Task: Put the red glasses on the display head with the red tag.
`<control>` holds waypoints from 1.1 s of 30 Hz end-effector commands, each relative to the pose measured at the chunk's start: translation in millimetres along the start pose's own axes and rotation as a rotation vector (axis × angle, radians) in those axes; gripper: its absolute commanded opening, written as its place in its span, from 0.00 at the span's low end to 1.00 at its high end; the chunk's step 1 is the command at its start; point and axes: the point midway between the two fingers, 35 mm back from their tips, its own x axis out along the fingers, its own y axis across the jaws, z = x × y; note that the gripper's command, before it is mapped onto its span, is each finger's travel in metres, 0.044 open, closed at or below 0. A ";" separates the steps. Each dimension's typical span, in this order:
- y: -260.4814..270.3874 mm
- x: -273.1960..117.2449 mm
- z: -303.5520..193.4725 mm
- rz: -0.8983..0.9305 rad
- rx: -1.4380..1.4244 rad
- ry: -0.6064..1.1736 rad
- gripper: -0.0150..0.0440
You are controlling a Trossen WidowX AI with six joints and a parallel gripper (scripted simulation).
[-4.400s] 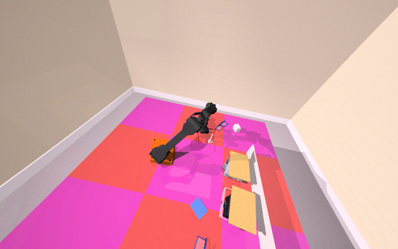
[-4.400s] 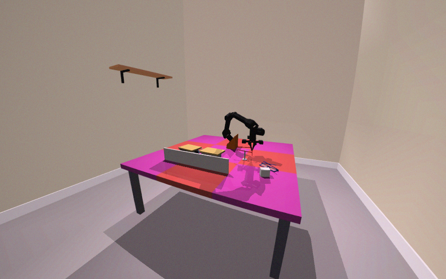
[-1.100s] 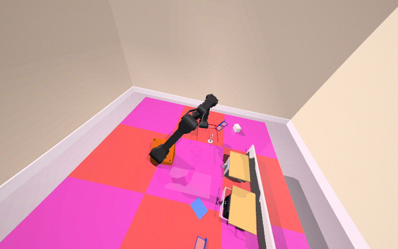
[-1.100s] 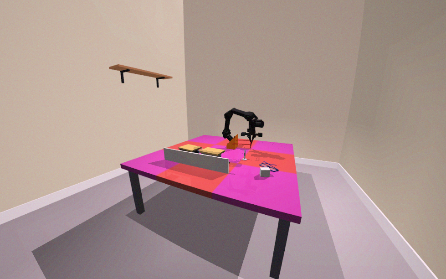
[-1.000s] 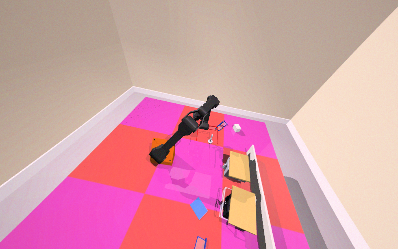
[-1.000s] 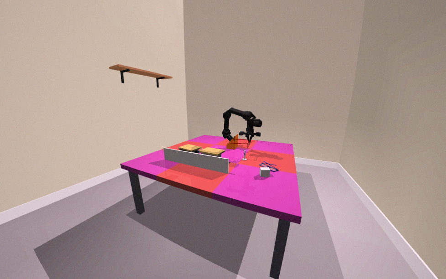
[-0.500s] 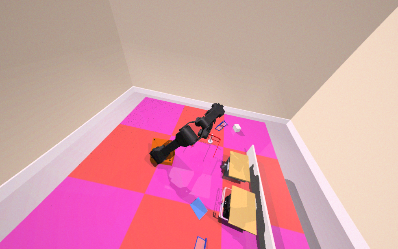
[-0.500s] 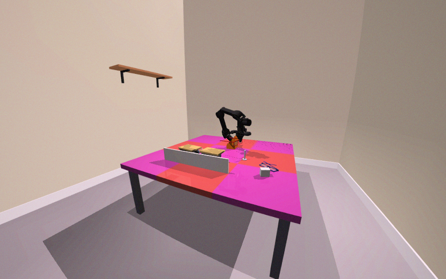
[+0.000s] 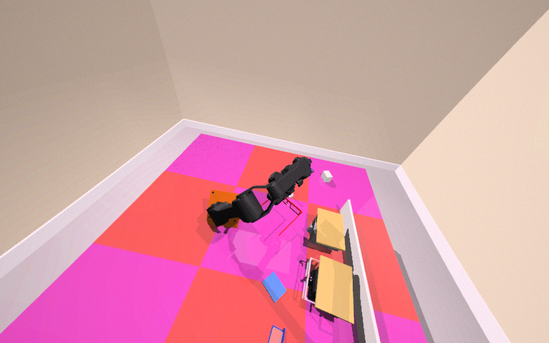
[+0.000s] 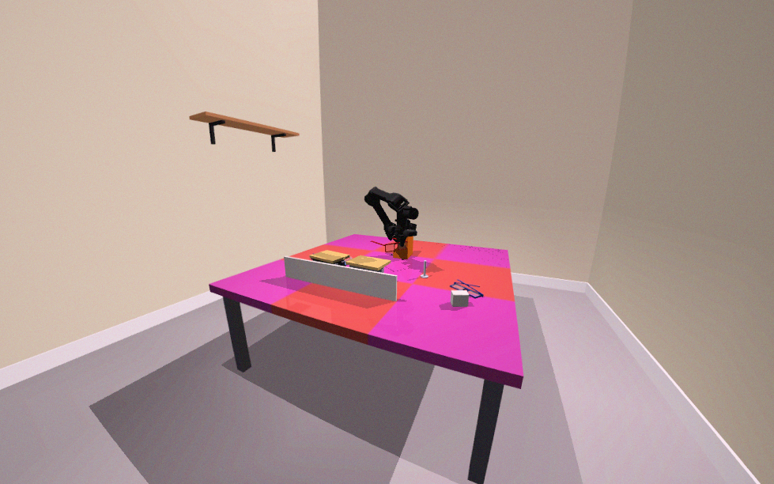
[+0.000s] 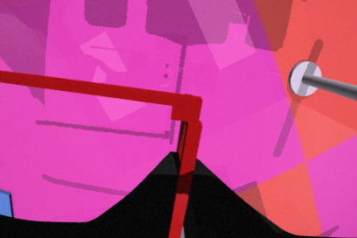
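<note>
My gripper (image 10: 402, 244) (image 11: 179, 160) is shut on the red glasses, at the corner where a temple meets the front. The red glasses (image 9: 290, 223) (image 10: 384, 247) (image 11: 109, 90) are held above the table with their temples spread. In the top view the arm hides the fingertips and part of the glasses. Two display heads lie right of them there, mostly hidden under tan boards: a grey one (image 9: 311, 226) under the upper board (image 9: 331, 228), and a black one (image 9: 313, 283) under the lower board (image 9: 335, 288). I cannot make out the red tag.
A long white barrier (image 9: 359, 264) (image 10: 341, 282) runs behind the boards. A small post stand (image 10: 424, 270) (image 11: 299, 75) is near the gripper. Blue glasses (image 10: 466, 290) lie near a white cube (image 9: 326, 176) (image 10: 459, 298). A pale frame (image 9: 306, 281) is by the black head. A blue panel (image 9: 274, 287) stands lower down.
</note>
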 end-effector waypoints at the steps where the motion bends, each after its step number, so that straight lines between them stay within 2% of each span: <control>1: 21.4 5.6 -12.4 0.009 0.108 0.007 0.25; 7: 42.0 10.4 -22.7 0.014 0.211 0.011 0.25; 33: 39.1 31.3 -24.2 0.011 0.211 0.009 0.25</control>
